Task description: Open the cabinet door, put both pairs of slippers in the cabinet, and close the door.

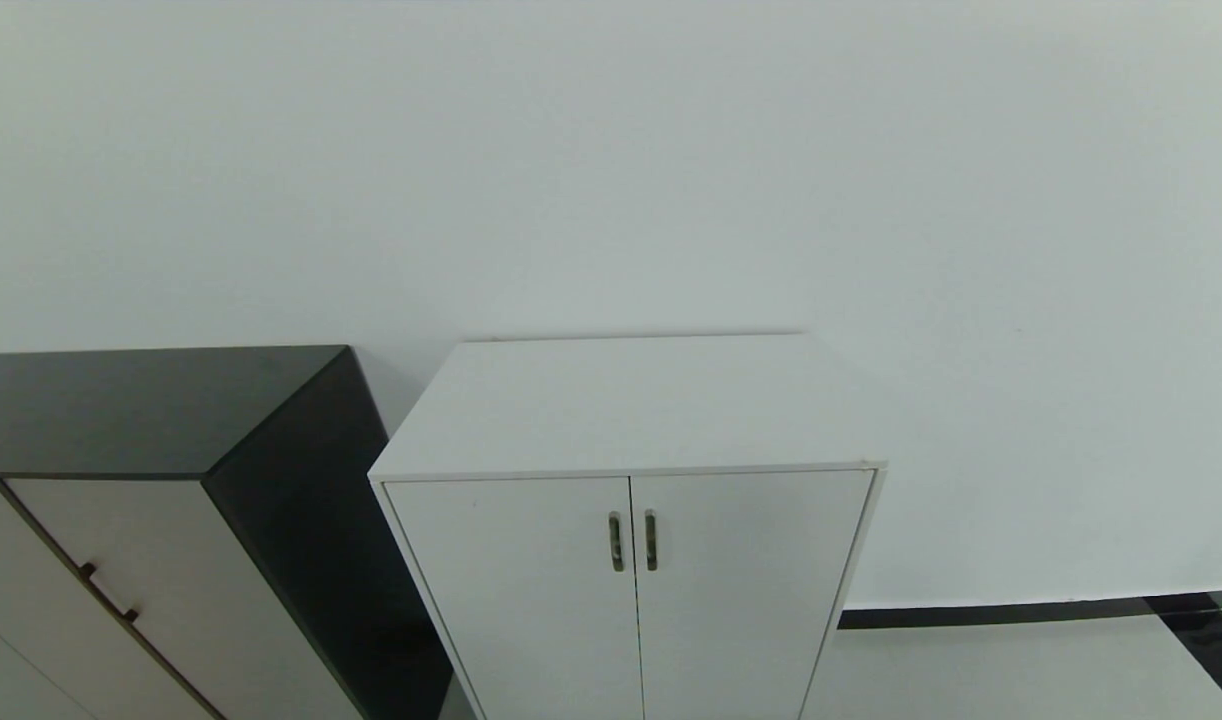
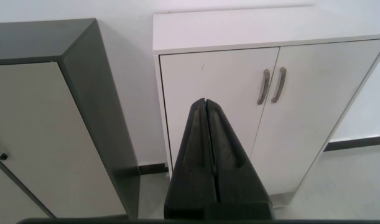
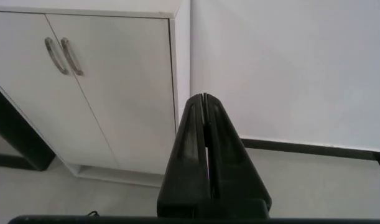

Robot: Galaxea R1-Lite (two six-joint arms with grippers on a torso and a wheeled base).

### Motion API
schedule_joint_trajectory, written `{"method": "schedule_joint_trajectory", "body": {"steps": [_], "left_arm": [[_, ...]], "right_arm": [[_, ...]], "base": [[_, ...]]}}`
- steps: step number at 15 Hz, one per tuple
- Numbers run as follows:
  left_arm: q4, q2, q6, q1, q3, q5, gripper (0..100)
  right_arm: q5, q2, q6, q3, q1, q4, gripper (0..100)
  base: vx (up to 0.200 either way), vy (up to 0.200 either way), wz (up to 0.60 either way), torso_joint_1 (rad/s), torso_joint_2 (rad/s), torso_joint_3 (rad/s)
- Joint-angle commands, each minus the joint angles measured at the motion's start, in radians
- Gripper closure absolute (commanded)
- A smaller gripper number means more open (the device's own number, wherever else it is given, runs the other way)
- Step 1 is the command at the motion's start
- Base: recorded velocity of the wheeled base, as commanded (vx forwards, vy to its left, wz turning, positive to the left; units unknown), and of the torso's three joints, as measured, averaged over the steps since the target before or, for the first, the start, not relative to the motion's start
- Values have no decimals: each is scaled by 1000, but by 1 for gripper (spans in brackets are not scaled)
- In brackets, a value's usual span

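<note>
White wall [image 1: 611,150] spans the upper frame. Lower left stands a dark drawer unit [image 1: 171,430]; lower centre, the white cabinet [image 1: 621,410], both doors [image 1: 531,600] shut, handles [image 1: 616,541] side by side at mid-seam. My left jaws and right jaws are clenched, empty.

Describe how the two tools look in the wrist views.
The left tool is matte black. Its two long fingers widen from a narrow tip to a broad base, forming a wedge with a thin seam down the middle. The right tool looks the same, black and wedge-shaped. Both are plain, with no markings.
</note>
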Motion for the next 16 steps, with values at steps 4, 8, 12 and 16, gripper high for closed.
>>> {"method": "schedule_joint_trajectory", "body": {"steps": [4, 8, 12, 16], "left_arm": [[0, 1, 0, 0, 0, 0, 100], [0, 1, 0, 0, 0, 0, 100], [0, 1, 0, 0, 0, 0, 100], [0, 1, 0, 0, 0, 0, 100]], "right_arm": [[-7, -35, 4, 1, -161, -1, 100], [10, -49, 47, 1, -142, -1, 100], [16, -129, 44, 1, -92, 1, 100], [11, -129, 47, 1, -93, -1, 100]], "base": [[0, 0, 0, 0, 0, 0], [0, 0, 0, 0, 0, 0], [0, 0, 0, 0, 0, 0], [0, 0, 0, 0, 0, 0]]}}
